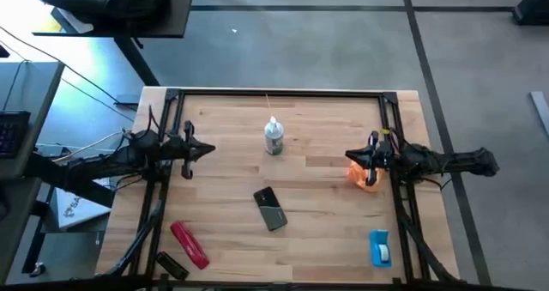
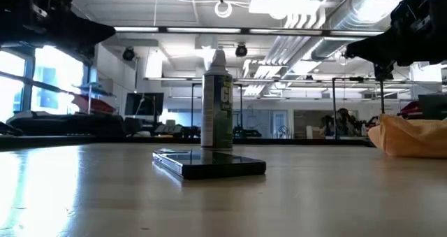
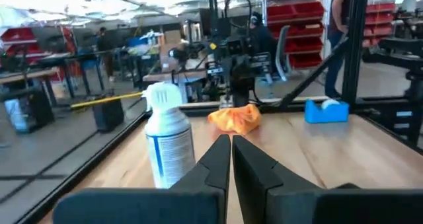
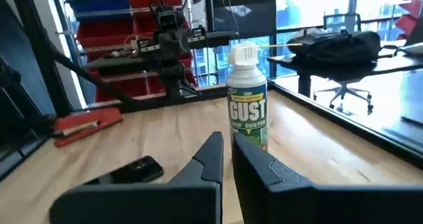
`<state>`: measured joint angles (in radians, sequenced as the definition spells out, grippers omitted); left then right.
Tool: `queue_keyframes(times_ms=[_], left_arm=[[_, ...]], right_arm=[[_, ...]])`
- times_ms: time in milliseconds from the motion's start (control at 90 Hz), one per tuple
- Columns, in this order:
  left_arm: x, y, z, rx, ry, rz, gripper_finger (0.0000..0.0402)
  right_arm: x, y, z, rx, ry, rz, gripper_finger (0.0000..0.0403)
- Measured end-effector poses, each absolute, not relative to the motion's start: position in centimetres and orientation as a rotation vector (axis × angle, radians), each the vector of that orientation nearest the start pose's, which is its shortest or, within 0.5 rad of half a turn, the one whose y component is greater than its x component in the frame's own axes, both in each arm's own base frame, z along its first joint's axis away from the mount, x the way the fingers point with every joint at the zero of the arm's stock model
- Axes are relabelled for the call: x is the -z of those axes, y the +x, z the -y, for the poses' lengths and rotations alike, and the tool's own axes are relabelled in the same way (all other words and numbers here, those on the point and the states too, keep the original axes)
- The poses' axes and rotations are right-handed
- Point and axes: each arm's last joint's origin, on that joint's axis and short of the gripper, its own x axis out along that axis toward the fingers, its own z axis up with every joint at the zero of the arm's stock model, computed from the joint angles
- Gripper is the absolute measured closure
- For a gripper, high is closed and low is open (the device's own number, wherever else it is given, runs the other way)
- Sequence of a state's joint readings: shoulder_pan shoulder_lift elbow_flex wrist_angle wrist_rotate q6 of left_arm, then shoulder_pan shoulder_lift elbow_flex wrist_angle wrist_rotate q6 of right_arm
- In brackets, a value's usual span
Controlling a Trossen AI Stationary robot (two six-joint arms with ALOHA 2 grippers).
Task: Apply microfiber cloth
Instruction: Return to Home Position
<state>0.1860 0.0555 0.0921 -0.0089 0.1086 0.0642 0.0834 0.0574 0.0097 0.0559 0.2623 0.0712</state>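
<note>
One pale wooden worktop (image 1: 326, 231), edged by a black metal frame, carries everything. Two dark arms reach in over it from opposite sides, facing one another. The left arm (image 1: 129, 154) hangs over the left part of the boards and the right arm (image 1: 437, 160) over the right part; the low view shows both raised clear of the surface. The left arm's jaws are pressed together with nothing between them, and the right arm's jaws likewise stand together and hold nothing.

A red oblong tool (image 1: 190, 244) lies slantwise near the left corner on the low camera's side. A white-and-green spray can with a white cap (image 1: 273, 139) stands upright near the middle, between the two arms. A flat black rectangular phone (image 1: 271, 209) lies at an angle, apart from the can and nearer the low camera.

The small bright orange microfiber cloth (image 1: 359, 174), bunched and irregular, lies on the worktop at the right. In the high view it is just beneath the tips of the right arm's jaws. The low view shows it resting on the wood with the arm above, not touching it. A blue tape dispenser (image 1: 380, 248) sits well apart from the cloth, toward the right corner on the low camera's side. A small black oblong object (image 1: 171, 264) lies just beside the red tool; what it is cannot be told.
</note>
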Motion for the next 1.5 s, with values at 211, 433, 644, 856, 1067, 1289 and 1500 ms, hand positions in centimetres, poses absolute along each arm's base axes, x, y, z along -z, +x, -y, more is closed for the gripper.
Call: queue_keyframes(times_ms=[211,433,644,856,1067,1289,1500], left_arm=[[-18.2,9.5,-0.7,-0.037,0.004,-0.051,0.0402],[-18.4,9.2,0.4,0.13,0.056,0.031,0.0402],[-17.1,9.7,0.4,0.129,0.104,0.05,0.0402],[-18.5,9.5,-0.1,0.045,0.153,0.2,0.0402],[-18.3,9.6,-0.4,-0.035,0.086,0.163,0.0402],[-16.9,9.8,-0.4,-0.03,0.134,0.02,0.0402],[-16.7,9.8,-0.4,-0.029,0.135,-0.005,0.0402]], right_arm=[[-16.8,10.0,-0.1,0.178,0.072,0.014,0.0403],[-16.8,10.0,-0.1,0.176,0.072,0.014,0.0403],[-16.7,10.0,-0.1,0.172,0.071,0.012,0.0403],[-16.7,10.0,-0.1,0.171,0.071,0.012,0.0403],[-16.7,10.0,-0.1,0.171,0.071,0.011,0.0403],[-16.7,10.0,-0.1,0.171,0.071,0.011,0.0403],[-16.7,10.0,-0.1,0.171,0.071,0.011,0.0403]])
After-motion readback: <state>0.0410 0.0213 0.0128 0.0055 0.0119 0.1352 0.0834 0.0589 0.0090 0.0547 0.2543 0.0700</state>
